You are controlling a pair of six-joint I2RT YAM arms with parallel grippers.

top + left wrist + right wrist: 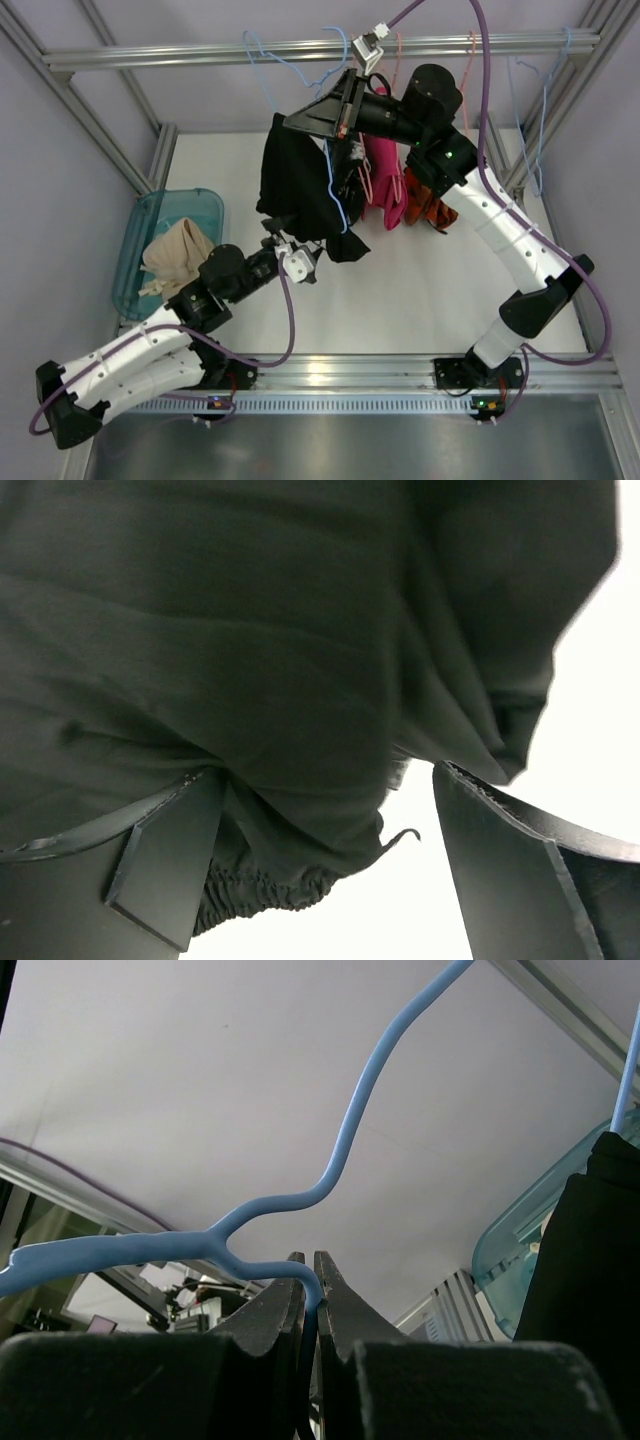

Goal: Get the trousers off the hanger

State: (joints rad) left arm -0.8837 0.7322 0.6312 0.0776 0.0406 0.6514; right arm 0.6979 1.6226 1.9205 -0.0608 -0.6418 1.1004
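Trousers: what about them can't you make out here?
Right wrist view: the right tool hides the hanger below its neck; trousers cut off at the edge.
Left wrist view: cloth fills much of the frame, hiding the hanger.
Top view: the right tool covers part of where they meet.

No legible text or labels anywhere

Trousers plain black soft cloth; draped bunched and folded over the hanger, hanging down in loose creases; gathered elastic edge and a thin drawstring end show at the bottom in the left wrist view; hanger thin light-blue wire, hook curving upward, wire just below the hook pinched between the closed fingers of the right gripper; one wire side runs down the trousers' right edge.
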